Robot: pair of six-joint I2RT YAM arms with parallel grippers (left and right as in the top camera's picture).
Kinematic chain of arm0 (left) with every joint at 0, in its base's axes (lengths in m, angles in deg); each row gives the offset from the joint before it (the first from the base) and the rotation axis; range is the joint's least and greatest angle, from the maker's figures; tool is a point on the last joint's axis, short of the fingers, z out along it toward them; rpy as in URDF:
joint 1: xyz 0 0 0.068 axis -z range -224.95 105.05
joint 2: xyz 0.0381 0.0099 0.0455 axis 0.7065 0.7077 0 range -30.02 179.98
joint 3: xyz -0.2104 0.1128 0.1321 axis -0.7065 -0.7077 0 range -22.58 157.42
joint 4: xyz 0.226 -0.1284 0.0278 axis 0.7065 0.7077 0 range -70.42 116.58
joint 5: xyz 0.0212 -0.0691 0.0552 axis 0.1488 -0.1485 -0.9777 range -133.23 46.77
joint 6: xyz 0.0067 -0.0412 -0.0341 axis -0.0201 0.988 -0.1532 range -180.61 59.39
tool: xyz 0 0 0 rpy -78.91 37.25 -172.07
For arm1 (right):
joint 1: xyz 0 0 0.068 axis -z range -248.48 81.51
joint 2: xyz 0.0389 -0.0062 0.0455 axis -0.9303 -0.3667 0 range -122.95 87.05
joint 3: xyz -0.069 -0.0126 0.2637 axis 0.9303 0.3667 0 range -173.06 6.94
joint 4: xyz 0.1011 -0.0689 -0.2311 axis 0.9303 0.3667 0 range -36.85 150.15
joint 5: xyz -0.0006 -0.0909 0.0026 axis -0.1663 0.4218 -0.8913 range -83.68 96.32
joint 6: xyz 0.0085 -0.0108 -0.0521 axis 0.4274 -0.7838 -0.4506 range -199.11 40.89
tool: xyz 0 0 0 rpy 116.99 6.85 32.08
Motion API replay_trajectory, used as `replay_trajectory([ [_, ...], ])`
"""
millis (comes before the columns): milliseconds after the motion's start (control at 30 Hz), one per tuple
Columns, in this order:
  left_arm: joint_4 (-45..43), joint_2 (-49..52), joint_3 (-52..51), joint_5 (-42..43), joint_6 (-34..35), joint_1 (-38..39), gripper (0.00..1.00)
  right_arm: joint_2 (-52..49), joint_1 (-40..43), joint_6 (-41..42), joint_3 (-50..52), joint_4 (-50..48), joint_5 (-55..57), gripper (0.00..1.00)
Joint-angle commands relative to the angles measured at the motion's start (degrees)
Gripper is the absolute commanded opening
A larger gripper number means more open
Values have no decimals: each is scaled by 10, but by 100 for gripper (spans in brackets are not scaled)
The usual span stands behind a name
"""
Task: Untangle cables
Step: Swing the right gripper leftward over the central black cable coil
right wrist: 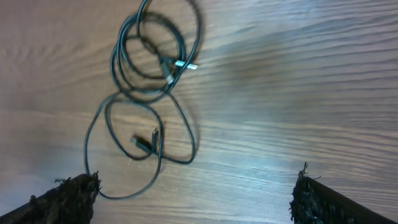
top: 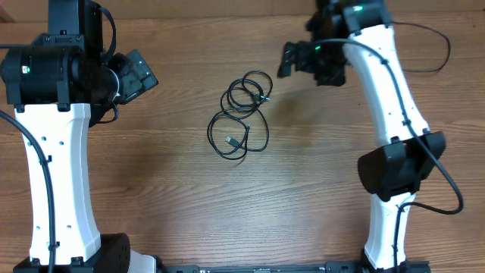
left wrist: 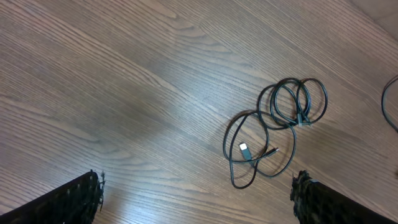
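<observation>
Right claw (right wrist: 194, 180) wide; cables (top: 242, 111) lengthwise diagonal

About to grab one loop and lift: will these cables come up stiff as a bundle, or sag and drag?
Probably floppy: the cables lie flat in loose, uneven loops, so a lifted strand should sag. Overlapping coils likely drag each other along. Thin cords with small plug ends look light, so a push may slide the whole tangle.
</observation>
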Motion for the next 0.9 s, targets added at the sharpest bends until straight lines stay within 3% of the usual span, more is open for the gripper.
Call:
replay_trajectory([
  [0,-3,3,-3,1,-5,-1,100,-16,-47,-9,16,-5,19,100],
  [333,-3,3,-3,37,-5,-1,99,-18,-137,-94,106,-34,23,100],
  [533,-3,3,-3,41,-5,-1,100,-18,-148,-43,156,-85,144,97],
  [633,0,3,-3,52,-15,-1,99,-18,-138,-42,181,-102,146,97],
  [733,0,4,-3,99,-64,-1,100,-18,-129,-85,208,-113,117,85],
  [867,1,4,-3,116,-65,3,99,-18,-125,-142,248,-141,45,78],
])
